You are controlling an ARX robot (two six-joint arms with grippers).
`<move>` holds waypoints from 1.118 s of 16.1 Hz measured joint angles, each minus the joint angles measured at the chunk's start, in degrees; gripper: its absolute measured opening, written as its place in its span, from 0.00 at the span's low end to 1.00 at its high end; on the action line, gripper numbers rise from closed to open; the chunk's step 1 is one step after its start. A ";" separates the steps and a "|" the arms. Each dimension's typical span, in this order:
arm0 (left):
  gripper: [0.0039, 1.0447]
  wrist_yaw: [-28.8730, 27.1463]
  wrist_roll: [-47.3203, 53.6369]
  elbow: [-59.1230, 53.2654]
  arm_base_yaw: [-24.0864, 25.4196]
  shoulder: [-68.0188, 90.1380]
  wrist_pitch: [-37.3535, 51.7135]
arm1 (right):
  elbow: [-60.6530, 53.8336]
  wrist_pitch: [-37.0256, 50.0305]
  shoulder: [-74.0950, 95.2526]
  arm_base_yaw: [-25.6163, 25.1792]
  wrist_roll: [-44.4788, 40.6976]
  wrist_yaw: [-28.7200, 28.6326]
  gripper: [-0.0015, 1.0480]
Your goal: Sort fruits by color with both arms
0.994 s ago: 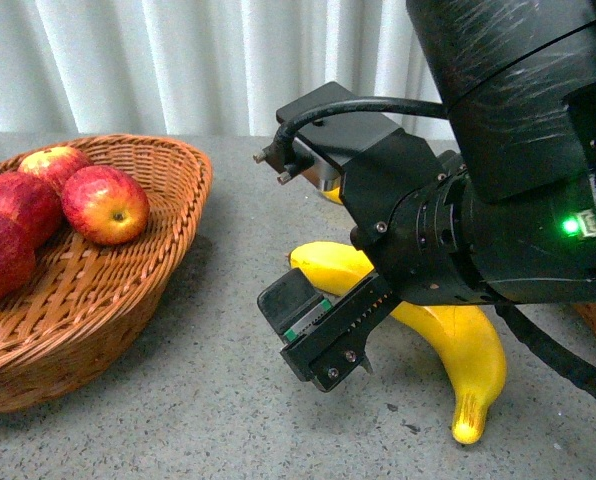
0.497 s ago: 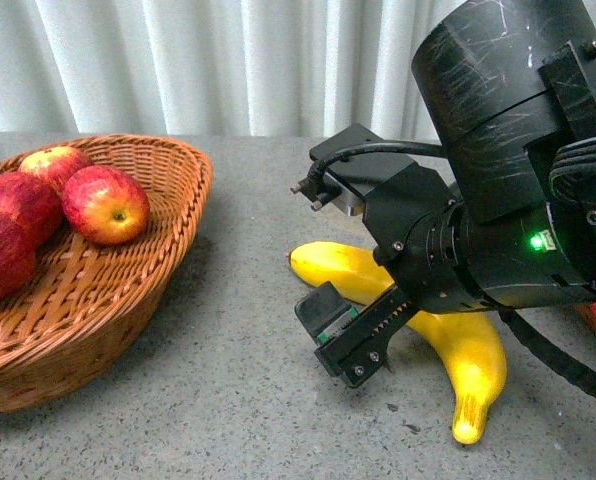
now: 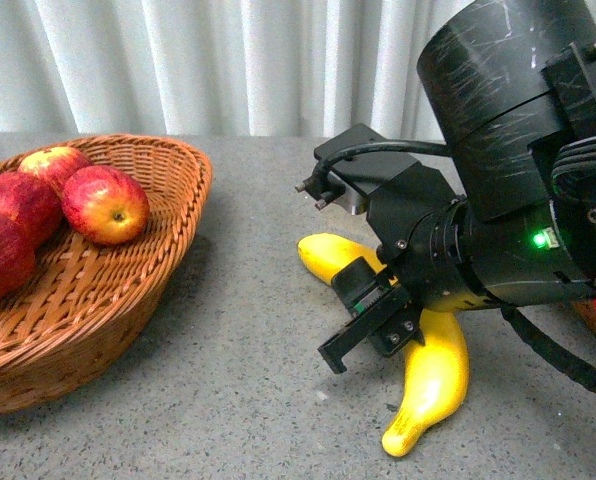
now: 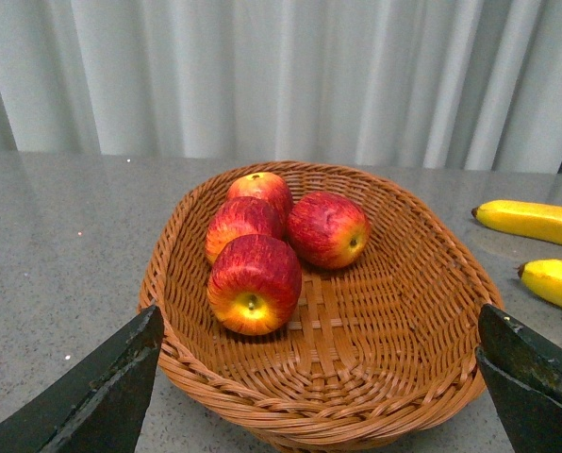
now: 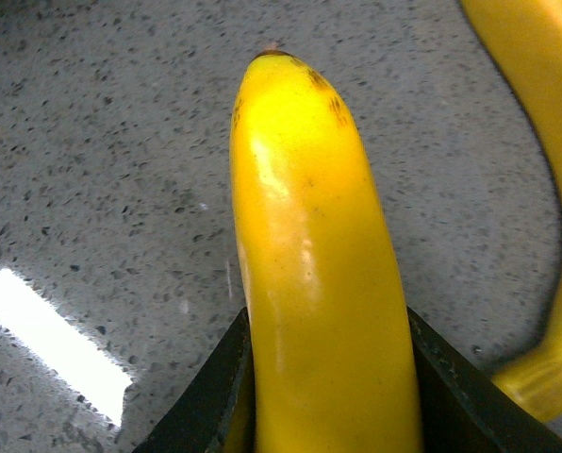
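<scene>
Several red apples (image 3: 105, 203) (image 4: 255, 283) lie in a brown wicker basket (image 3: 128, 300) (image 4: 394, 377) at the left. My left gripper (image 4: 314, 377) is open just in front of that basket's near rim, with nothing between its fingers. My right gripper (image 3: 370, 330) (image 5: 326, 326) is shut on a yellow banana (image 3: 433, 385) (image 5: 314, 283), whose tip points down and left at the table. A second banana (image 5: 536, 142) lies close beside it. In the left wrist view, two banana ends (image 4: 531, 222) (image 4: 554, 283) show to the right of the basket.
The grey speckled table (image 3: 248, 340) runs back to a white curtain (image 3: 228, 60). The bulky right arm (image 3: 518, 150) fills the right side of the front view. A sliver of wicker (image 3: 586, 318) shows behind it at the right edge.
My right gripper moved right and down, then shut on the banana. The banana's lower end swung from right to left. Basket and apples did not move.
</scene>
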 joint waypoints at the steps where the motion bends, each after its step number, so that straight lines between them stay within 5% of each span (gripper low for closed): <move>1: 0.94 0.00 0.00 0.00 0.00 0.00 0.00 | -0.02 -0.24 -1.22 -0.92 0.37 -0.72 0.34; 6: 0.94 0.00 0.00 0.00 0.00 0.00 0.00 | -0.66 0.57 -20.50 -14.97 -0.81 -8.55 0.34; 18: 0.94 -0.02 0.00 0.00 0.00 0.00 0.00 | -4.17 -3.93 -22.56 -31.04 -9.55 -12.50 0.34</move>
